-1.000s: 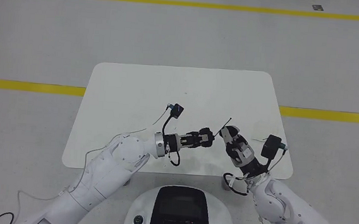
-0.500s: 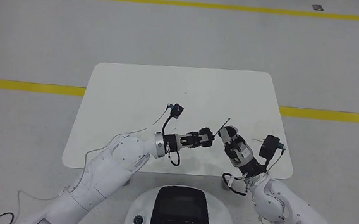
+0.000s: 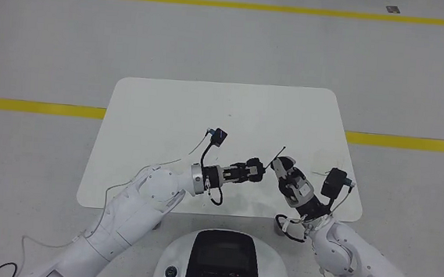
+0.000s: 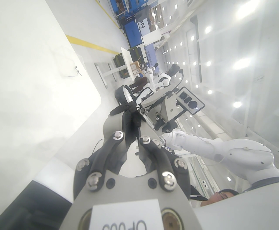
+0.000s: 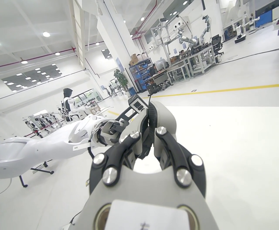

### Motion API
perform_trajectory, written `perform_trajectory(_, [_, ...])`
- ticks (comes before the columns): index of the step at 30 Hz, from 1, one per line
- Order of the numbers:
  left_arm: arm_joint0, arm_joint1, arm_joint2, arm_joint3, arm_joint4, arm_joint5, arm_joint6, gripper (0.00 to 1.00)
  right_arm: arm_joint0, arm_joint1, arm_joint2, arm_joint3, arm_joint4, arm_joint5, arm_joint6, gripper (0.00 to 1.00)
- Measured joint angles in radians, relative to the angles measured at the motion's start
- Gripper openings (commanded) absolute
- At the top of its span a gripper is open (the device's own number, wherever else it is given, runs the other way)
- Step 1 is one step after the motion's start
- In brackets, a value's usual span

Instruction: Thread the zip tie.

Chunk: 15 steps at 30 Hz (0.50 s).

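change: hardly anything in the last 1 s; the right arm's wrist has shifted a touch, and both claws stay where they were, tip to tip.
tie: a thin black strip held in the air over the table's near part, between the 2 claws; its free tip sticks up, slightly tilted, clear of the fingertips that hold it.
right claw: clenched on the tie, with the strip pinched between its 2 pads and running back into the gap behind them.
left claw: pads pressed together at the tip, with a flat black strip jutting sideways from between them; it looks clenched on the tie's other end.
spacing: seen from above, the 2 claws are just beside each other, nearly touching, and point at one another.
table: white with rounded corners; both claws hang over its near part, right of centre.
floor: pale, with 2 yellow lines across it, 1 far beyond the table and 1 passing behind it.
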Motion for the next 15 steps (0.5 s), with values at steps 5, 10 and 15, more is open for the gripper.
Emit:
perform_trajectory(5, [0.0, 0.0, 0.0, 0.0, 0.0, 0.0, 0.0, 0.0, -0.001, -0.003, 0.002, 0.002, -0.004, 0.0, 0.005, 0.0])
perform_trajectory(10, [0.0, 0.0, 0.0, 0.0, 0.0, 0.0, 0.0, 0.0, -0.002, -0.006, 0.004, 0.002, -0.008, 0.0, 0.01, 0.0])
perform_trajectory(15, [0.0, 0.0, 0.0, 0.0, 0.0, 0.0, 0.0, 0.0, -0.002, -0.009, 0.002, 0.004, -0.009, 0.0, 0.016, 0.0])
